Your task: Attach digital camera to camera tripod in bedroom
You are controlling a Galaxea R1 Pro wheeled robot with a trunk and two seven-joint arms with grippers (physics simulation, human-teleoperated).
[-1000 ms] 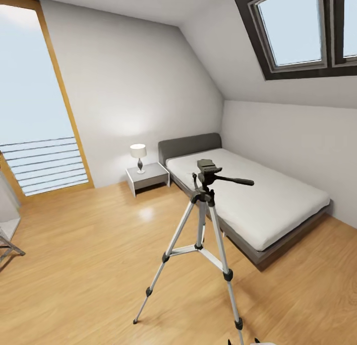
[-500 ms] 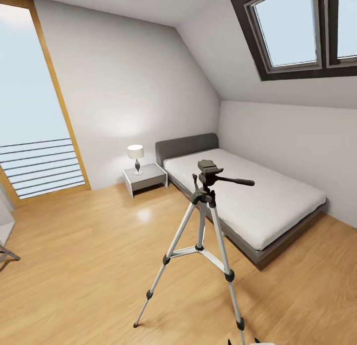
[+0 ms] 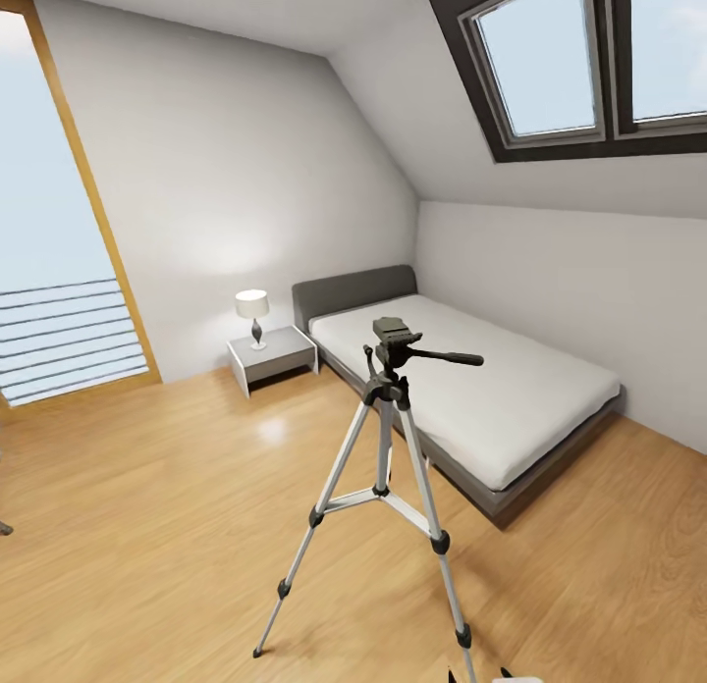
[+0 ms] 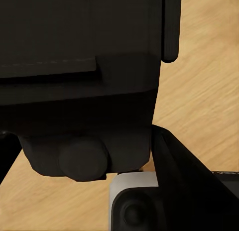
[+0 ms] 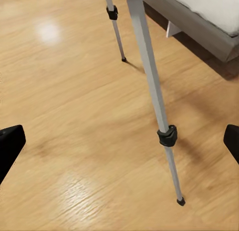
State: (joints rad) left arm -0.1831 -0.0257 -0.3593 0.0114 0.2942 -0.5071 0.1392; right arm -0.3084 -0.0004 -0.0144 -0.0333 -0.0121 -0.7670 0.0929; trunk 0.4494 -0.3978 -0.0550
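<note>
One camera tripod [image 3: 388, 447], three legs; left gripper [image 4: 124, 156] clamps one digital camera [image 4: 74, 66]; right gripper [image 5: 119, 141] gapes

Camera tripod [image 3: 388, 438] upright on bedroom wood floor near bed, black digital camera [image 4: 79, 76] close in left wrist view

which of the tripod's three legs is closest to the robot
The camera tripod leg that runs down to the head view's bottom edge; the other two plant farther away.
</note>
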